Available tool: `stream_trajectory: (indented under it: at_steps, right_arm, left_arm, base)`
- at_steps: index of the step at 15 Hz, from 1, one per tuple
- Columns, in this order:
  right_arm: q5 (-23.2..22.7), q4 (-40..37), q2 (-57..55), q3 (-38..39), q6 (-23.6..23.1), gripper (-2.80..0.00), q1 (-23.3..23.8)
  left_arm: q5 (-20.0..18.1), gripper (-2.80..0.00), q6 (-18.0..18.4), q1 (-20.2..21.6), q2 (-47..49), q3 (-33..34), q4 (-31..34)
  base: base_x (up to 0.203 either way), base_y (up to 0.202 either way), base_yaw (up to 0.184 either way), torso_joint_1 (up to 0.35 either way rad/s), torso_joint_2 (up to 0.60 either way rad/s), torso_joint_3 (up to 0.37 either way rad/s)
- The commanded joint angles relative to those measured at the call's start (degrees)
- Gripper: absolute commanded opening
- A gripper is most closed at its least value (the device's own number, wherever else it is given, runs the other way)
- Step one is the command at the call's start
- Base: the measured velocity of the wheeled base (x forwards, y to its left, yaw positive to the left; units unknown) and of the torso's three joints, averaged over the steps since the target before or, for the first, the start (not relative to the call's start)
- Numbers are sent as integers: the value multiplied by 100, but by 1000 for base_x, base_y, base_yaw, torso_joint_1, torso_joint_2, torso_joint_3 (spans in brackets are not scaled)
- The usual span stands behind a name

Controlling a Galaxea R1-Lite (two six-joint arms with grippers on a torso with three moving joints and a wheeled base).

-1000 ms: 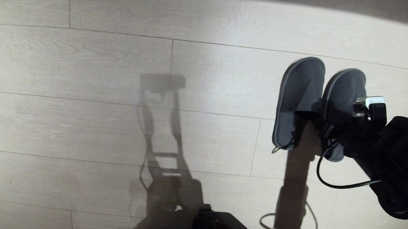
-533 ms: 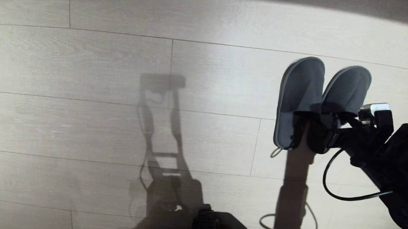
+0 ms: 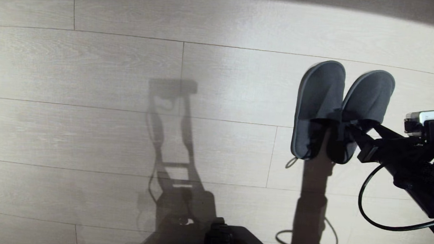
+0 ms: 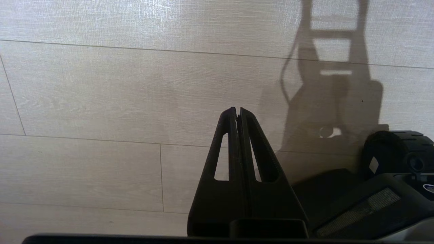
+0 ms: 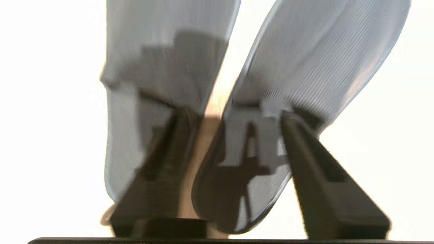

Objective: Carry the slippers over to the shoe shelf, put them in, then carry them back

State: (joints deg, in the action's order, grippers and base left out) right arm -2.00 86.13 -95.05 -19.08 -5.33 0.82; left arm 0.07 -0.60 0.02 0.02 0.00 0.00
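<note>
I see the slippers (image 3: 342, 108) side by side on the floor (image 3: 132, 61), no shelf in sight. My right hand (image 3: 359, 132) is lifting away from them, half open and empty. My left hand (image 4: 237, 113) is clenched, holding nothing.

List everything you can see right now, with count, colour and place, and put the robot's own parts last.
soft grey-blue ribbed-fabric slide slippers: two, grey-blue with lighter edge trim, side by side on the floor at the robot's front right, toes pointing away.
pale wood-look plank floor: one, light beige-grey, fills the scene; the robot's shadow falls across it.
black cable: one, black, looping below the right arm.
right end effector: one, black, at the slippers' open ends, fingers above the slippers as seen from the right wrist.
left end effector: one, black, fingers together, held over bare floor, idle.
robot base: one, black, at the near edge of the head view.
</note>
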Motion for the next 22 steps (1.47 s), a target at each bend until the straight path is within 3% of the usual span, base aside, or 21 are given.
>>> stream_trajectory:
  at_steps: [1, 6, 9, 12, 16, 18, 22]
  right_arm:
    - [-6, 36, 532, 84, -11, -280, -9]
    - [-13, -325, 2089, 608, -90, -280, -20]
    - [-17, -943, 3271, 823, -171, -280, -20]
    - [-66, -2473, 4902, 798, -188, -280, -26]
    - [-192, -5414, 7431, 749, -166, -280, -77]
    - [-213, -6513, 8254, 787, -159, -280, -141]
    - [-222, -7569, 9070, 1340, -169, -280, -131]
  left_arm:
    - [1, -280, -2, -2, -11, 4, 0]
    - [1, -280, 1, 6, -2, 2, -6]
    - [1, -280, -2, -1, -4, 8, -6]
    - [1, -280, -2, 3, -5, 5, -6]
    - [1, -280, -2, 4, -4, 7, -7]
    - [1, -280, -2, -1, -4, 9, -6]
    - [1, -280, -2, 1, -5, 5, -7]
  base:
    - [0, 0, 0, 0, 0, 0]
    - [0, 0, 0, 0, 0, 0]
    - [0, 0, 0, 0, 0, 0]
    - [0, 0, 0, 0, 0, 0]
    - [0, 0, 0, 0, 0, 0]
    - [0, 0, 0, 0, 0, 0]
    - [0, 0, 0, 0, 0, 0]
